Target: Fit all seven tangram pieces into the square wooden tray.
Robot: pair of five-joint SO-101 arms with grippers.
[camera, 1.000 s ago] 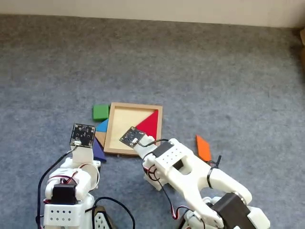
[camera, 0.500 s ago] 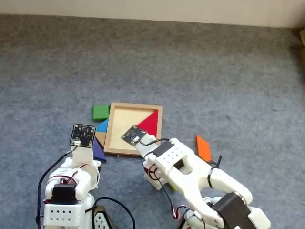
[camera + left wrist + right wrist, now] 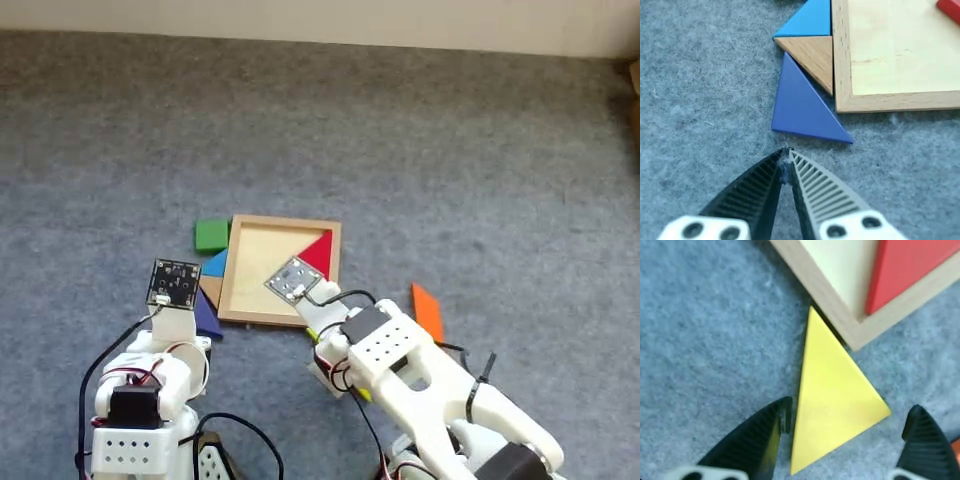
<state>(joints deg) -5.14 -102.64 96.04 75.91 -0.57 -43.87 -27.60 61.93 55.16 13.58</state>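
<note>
Released right hand (image 3: pixel 850 417) straddles a yellow triangle (image 3: pixel 832 400) beside the wooden tray (image 3: pixel 840 325); clenched left hand (image 3: pixel 786 156) near a blue triangle (image 3: pixel 800 110).

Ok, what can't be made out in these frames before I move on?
High view: yellow triangle almost entirely hidden under the right arm.
High view: dark blue triangle partly covered by the left arm's camera board.
Wrist views: red triangle cut off by picture edges.
</note>
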